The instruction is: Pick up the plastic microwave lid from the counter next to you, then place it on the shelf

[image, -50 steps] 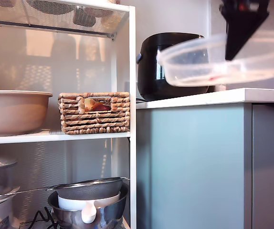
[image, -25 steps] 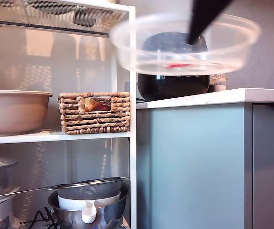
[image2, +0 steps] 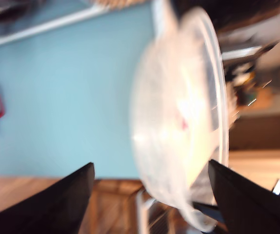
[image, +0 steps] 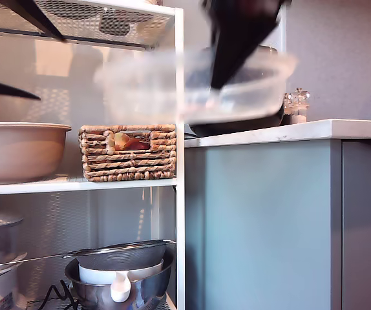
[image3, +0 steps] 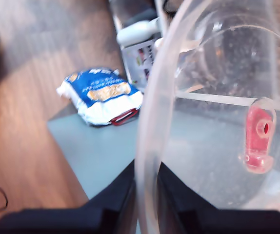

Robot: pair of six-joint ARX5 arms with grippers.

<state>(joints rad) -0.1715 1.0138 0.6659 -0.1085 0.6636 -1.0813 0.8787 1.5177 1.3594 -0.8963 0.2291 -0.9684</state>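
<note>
At the exterior view's left stands the white rack, where a beige bowl and a wicker basket rest on the shelf; bare board is seen between and in front of them. Dark arm parts also show at that view's far left, but which arm they belong to cannot be told.

Further right, the plastic microwave lid is held in the air, blurred, straddling the rack's front post, above the level of the basket and clear of the worktop. It is carried rim-up by my second pincer, whose jaws are clenched on the lid's rim, one inside and one outside the wall. A red vent tab is seen through the clear plastic.

My first pincer is released, its jaws spread wide with nothing between them; the lid is seen beyond it.

At the exterior view's right, the worktop carries a black cooker and small shakers.

The pick-up is judged done. What is left is for the lid to be brought fully into the rack, lowered onto the shelf and let go.
</note>
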